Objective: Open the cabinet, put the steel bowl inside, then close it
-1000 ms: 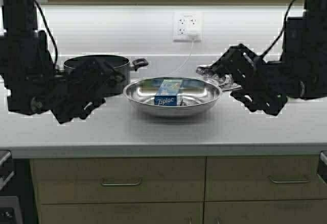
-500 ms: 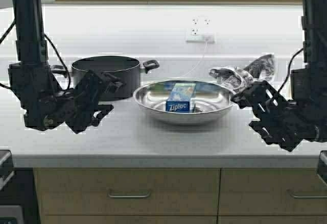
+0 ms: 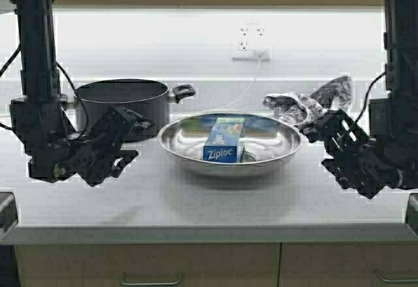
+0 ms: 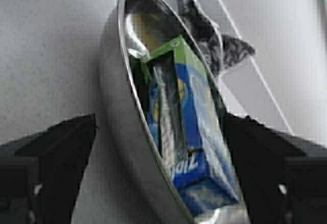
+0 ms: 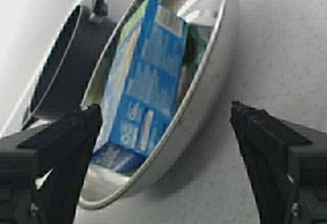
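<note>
Both end effectors [image 3: 127, 136] [image 3: 326, 142] gape empty beside the steel bowl [image 3: 230, 144]; high and wrist views show fingers [image 4: 61, 152].

Items counted on the countertop [image 3: 196, 202]: one steel bowl [image 3: 274, 153], centre; one blue Ziploc box [image 3: 223, 141] standing inside it; one black pot [image 3: 121, 104], far left of the bowl; one crumpled patterned cloth [image 3: 304, 104], far right. One wall outlet [image 3: 251, 42] with one white cord [image 3: 245, 87] plugged in. Two grippers: left gripper [image 3: 124, 136], right gripper [image 3: 326, 144], both spread wide. Two drawer handles [image 3: 150, 280] are partly visible below.
</note>
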{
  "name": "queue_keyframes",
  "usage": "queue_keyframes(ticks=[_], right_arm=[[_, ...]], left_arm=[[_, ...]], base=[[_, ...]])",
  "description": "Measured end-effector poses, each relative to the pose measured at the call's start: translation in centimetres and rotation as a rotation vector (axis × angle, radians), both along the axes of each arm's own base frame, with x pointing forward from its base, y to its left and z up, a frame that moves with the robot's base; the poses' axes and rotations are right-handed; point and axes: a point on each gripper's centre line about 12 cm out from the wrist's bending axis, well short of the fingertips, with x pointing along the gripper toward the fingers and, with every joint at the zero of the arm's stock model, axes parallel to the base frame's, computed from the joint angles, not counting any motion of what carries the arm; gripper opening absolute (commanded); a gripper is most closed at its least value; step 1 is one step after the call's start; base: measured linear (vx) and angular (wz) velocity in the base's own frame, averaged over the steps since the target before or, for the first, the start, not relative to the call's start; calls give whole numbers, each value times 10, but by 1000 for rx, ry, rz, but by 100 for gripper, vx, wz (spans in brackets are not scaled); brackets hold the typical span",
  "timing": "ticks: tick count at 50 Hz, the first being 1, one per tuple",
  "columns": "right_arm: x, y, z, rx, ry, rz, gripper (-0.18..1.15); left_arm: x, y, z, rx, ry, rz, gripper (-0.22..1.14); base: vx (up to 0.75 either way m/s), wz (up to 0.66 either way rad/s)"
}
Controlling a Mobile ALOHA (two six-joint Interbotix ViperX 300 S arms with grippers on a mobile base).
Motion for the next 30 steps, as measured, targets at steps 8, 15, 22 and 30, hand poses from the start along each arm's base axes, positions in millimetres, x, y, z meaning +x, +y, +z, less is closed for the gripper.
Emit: queue_keyframes(ticks=[8, 15, 22, 30], right_arm=[[1, 4, -12, 36, 25, 17, 103], [3, 5, -18, 45, 28, 30, 103], [10, 8, -20, 62, 14, 35, 103], [29, 7, -26, 118, -13, 34, 102]], left_arm=[[-3, 2, -1, -4, -1, 2, 102], [-4, 4, -1, -5, -1, 6, 102], [0, 5, -4, -9, 3, 11, 102], [22, 2, -15, -46, 54, -5, 102]], base=[[15, -5], [13, 0], [6, 7], [-1, 4]])
